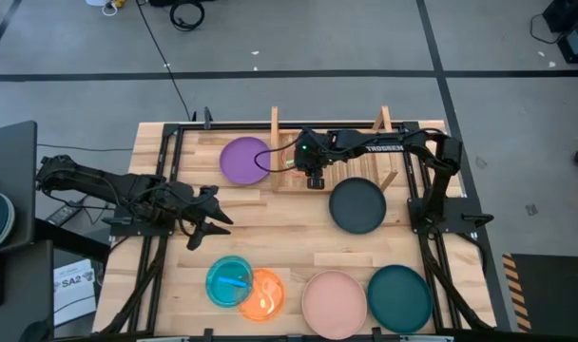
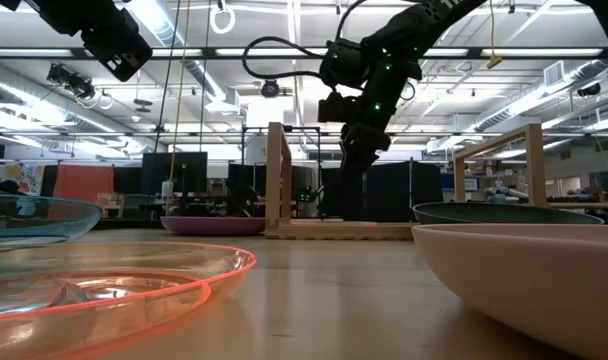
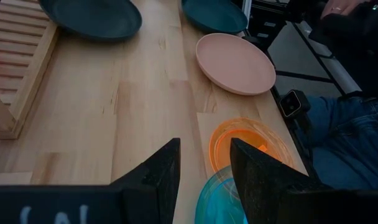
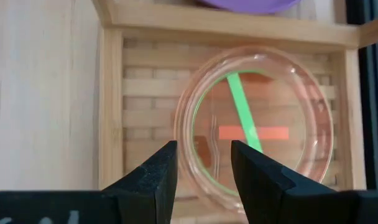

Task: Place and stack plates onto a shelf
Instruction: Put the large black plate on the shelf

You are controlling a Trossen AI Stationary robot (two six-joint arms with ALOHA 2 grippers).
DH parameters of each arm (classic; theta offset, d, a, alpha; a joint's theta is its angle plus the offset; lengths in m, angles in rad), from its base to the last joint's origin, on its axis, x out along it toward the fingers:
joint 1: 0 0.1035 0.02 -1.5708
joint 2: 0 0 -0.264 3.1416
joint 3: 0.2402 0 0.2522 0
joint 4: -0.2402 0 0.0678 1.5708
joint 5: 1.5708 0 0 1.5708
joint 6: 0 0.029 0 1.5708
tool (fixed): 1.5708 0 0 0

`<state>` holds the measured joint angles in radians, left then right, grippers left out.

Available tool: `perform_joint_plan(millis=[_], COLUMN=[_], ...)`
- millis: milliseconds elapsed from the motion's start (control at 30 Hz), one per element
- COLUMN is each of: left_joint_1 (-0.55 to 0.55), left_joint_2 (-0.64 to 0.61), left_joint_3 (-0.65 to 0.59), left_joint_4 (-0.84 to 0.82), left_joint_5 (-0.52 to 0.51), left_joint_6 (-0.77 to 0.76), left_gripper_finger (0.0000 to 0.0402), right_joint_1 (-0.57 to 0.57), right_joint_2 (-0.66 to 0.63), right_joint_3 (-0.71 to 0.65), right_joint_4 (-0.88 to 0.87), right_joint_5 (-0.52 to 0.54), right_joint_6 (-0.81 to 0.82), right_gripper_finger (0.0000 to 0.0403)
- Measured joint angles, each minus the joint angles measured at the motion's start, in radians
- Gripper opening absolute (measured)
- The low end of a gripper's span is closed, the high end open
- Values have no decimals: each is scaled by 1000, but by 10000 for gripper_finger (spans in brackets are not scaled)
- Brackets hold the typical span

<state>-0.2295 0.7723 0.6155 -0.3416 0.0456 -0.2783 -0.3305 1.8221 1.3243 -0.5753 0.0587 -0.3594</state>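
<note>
Currently my right gripper (image 4: 201, 180) hangs over the shelf (image 1: 289, 176) at 12 o'clock on the table, jaws open, nothing held. Below it on the slats sits a stack of small clear plates (image 4: 257, 124) with a green strip (image 4: 244, 112) and a red strip (image 4: 252, 132). Purple plate (image 1: 245, 160) lies just left of the shelf, black plate (image 1: 357, 206) at its 5 o'clock. My left gripper (image 1: 213, 217) waits at 9 o'clock, jaws open, empty. Blue plate (image 1: 229, 282), orange plate (image 1: 265, 294), pink plate (image 1: 334, 303), teal plate (image 1: 399, 297) sit along 6 o'clock.
</note>
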Motion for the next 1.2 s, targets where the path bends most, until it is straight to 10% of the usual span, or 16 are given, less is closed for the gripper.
perform_joint_plan(millis=[1200], left_joint_1=[0], left_joint_2=[0], left_joint_3=[1], left_joint_4=[0], left_joint_5=[0], left_joint_6=[0], left_gripper_finger=[146], right_joint_1=[0], right_joint_2=[-255], right_joint_3=[-69], right_joint_4=[-451], right_joint_5=[-86], right_joint_6=[-27], right_gripper_finger=[154])
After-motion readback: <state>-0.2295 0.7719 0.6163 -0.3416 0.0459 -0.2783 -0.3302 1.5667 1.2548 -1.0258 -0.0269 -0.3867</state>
